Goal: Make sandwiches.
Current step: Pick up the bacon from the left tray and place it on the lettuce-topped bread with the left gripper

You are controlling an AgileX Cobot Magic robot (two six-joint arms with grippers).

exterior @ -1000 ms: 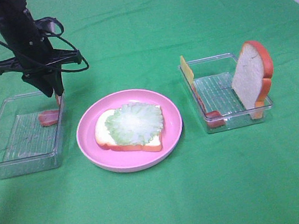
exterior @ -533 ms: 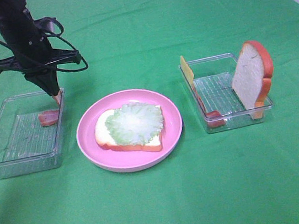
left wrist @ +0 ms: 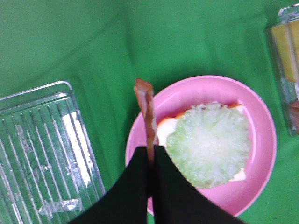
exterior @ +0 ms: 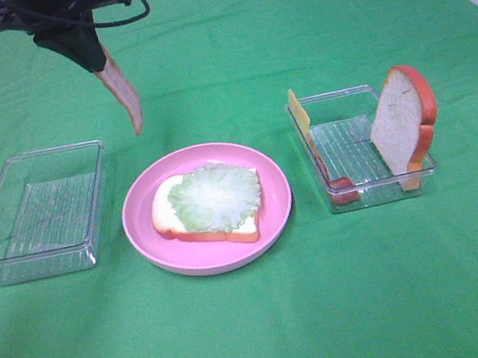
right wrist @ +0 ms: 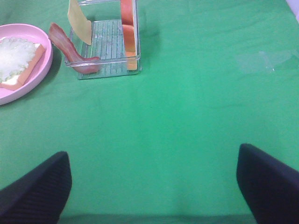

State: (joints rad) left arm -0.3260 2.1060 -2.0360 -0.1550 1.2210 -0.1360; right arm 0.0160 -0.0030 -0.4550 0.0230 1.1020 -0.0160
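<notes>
Now that my left gripper [exterior: 99, 60] has pinched the meat strip [exterior: 125, 97] up near the pink plate [exterior: 145, 237], the lettuce [exterior: 215, 198] waits.
My right gripper [right wrist: 152, 186] gapes open.

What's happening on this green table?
A robot is building a toy sandwich. Its left gripper is shut on a meat strip, held in the air near the pink plate, where lettuce lies on a bread slice. The right gripper hangs open over cloth. Cheese, a second bread slice and another strip wait in the right tray.
</notes>
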